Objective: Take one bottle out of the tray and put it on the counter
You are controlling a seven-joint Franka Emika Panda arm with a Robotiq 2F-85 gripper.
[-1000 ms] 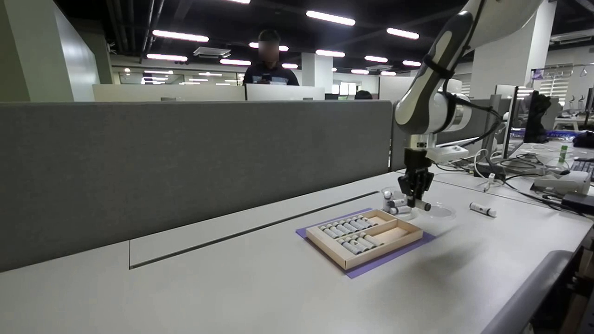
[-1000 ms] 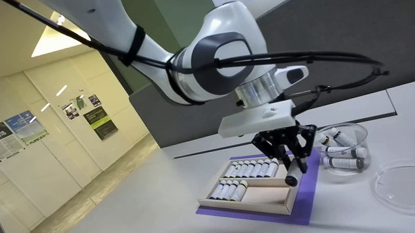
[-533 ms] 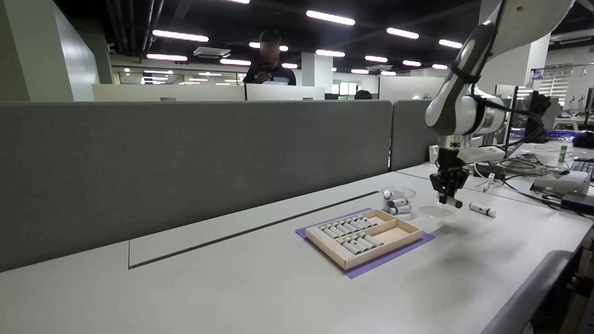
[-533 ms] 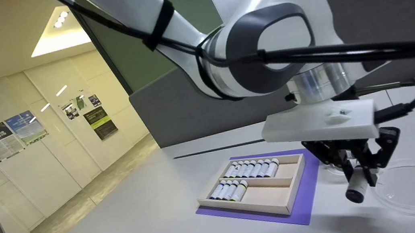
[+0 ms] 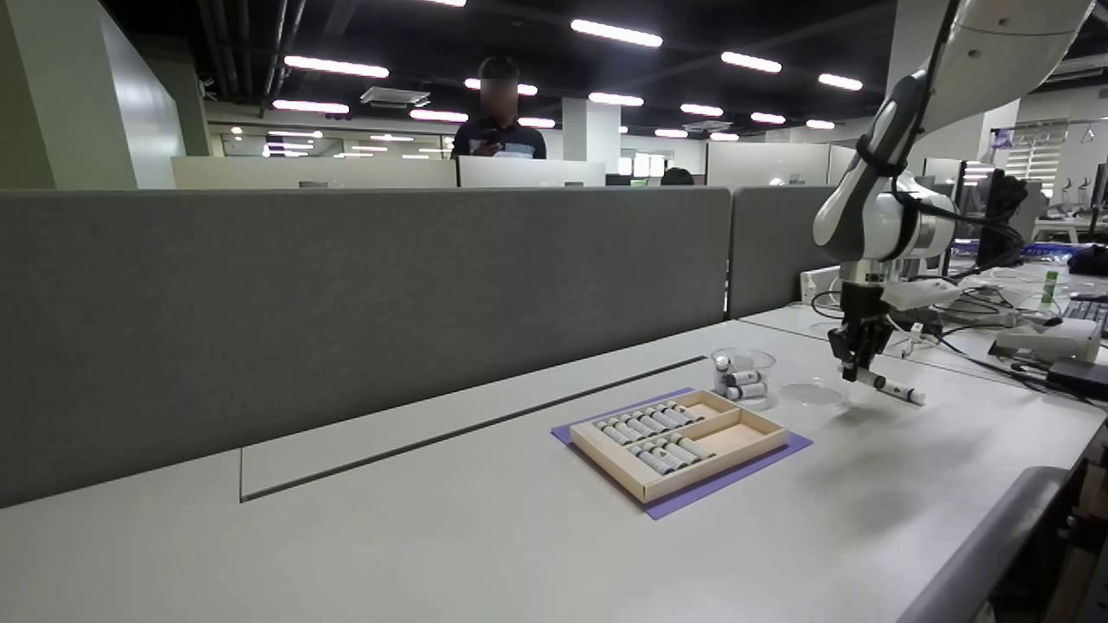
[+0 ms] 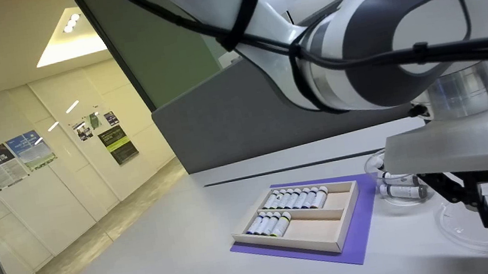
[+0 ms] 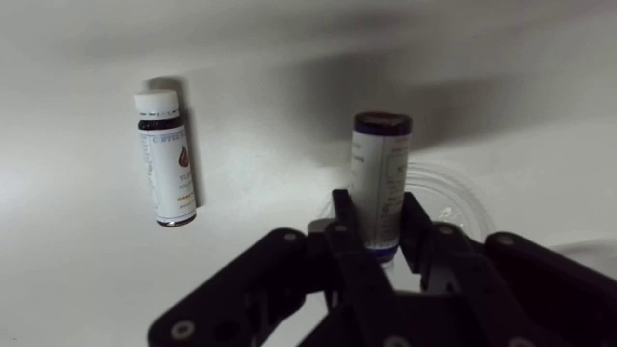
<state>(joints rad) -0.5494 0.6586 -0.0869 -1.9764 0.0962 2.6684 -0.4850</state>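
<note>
Claw (image 7: pixel 377 207): in the wrist view, we lose its base past six o'clock.
Held bottle (image 7: pixel 380 176): there, the claw hides part of its sides.
Tray bottles (image 6: pixel 318 198): markings too small for us.
Person (image 5: pixel 499 130): face blurred, near twelve o'clock.

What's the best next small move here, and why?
Probably shift the gripper slightly away from the clear dish before lowering: the gripper holds a bottle above the counter, and in the wrist view bottle and dish overlap, so lowering here might catch the dish.
</note>
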